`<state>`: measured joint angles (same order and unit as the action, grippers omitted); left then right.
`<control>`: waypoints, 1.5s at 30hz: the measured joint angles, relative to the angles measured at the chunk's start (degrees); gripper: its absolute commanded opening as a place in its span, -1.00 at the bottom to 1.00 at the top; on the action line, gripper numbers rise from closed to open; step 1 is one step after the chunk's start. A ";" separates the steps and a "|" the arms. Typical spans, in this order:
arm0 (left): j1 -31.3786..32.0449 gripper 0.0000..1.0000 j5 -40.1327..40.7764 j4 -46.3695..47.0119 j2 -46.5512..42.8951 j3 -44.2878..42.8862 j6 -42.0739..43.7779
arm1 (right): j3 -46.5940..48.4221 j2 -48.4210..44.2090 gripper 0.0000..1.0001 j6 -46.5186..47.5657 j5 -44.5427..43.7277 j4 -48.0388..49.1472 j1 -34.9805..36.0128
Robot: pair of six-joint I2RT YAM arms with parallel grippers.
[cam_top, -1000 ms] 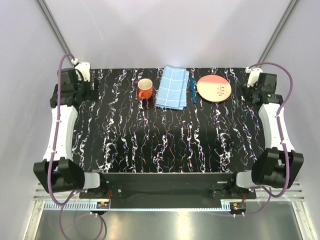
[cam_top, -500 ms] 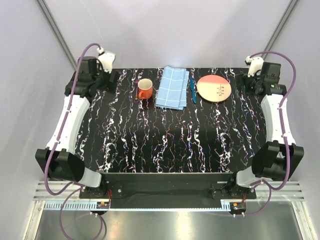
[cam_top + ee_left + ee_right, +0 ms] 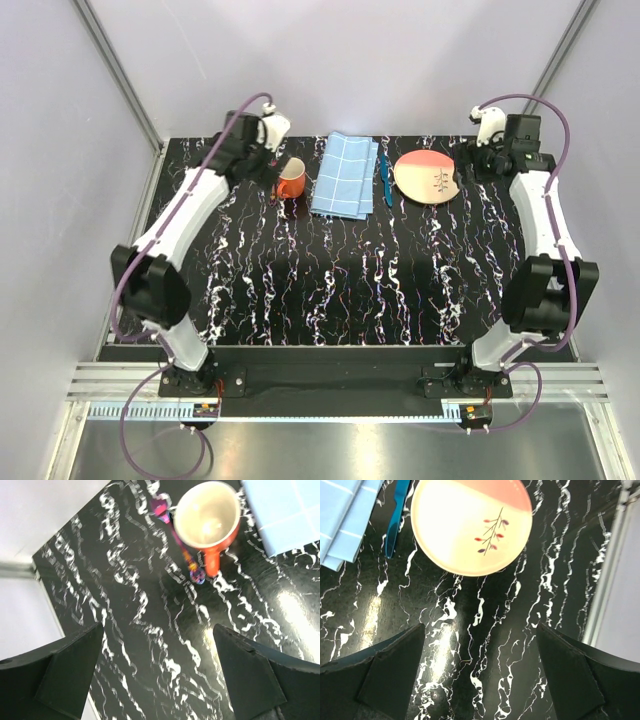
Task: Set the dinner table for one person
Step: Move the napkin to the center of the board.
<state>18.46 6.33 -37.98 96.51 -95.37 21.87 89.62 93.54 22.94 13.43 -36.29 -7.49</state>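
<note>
Along the far edge of the surface, left to right: orange mug (image 3: 290, 178) with a purple spoon (image 3: 180, 545) lying just beside it; folded light-blue checked cloth (image 3: 344, 175); teal utensil (image 3: 387, 185) between cloth and plate (image 3: 428, 177). Plate is cream with a pink band and twig motif.

Dinner table (image 3: 330, 270): black top, white and purplish streaks, glossy, spanning the space between both arms.

Left arm (image 3: 180, 220) stretched diagonally to the far left, wrist above the surface just left of the mug; left fingers (image 3: 70, 675) spread wide, holding nothing. Right arm (image 3: 545, 220) extended along the right edge, wrist near the plate; right fingers (image 3: 390, 670) likewise wide, holding nothing.
</note>
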 measured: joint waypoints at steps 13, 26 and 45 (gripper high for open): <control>8.13 0.94 -7.43 0.35 12.79 -15.39 1.88 | 0.31 5.33 0.99 7.26 -7.23 -0.59 5.07; 13.09 0.89 -13.88 4.50 19.19 -9.55 7.45 | 2.64 7.28 0.99 5.86 -7.74 -1.11 5.03; 19.65 0.86 -13.77 17.86 21.88 3.10 14.47 | 4.85 8.81 1.00 2.21 -6.03 -1.36 5.03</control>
<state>38.11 -7.44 -20.12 118.39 -92.27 36.34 94.48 102.35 25.15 7.40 -37.65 -2.46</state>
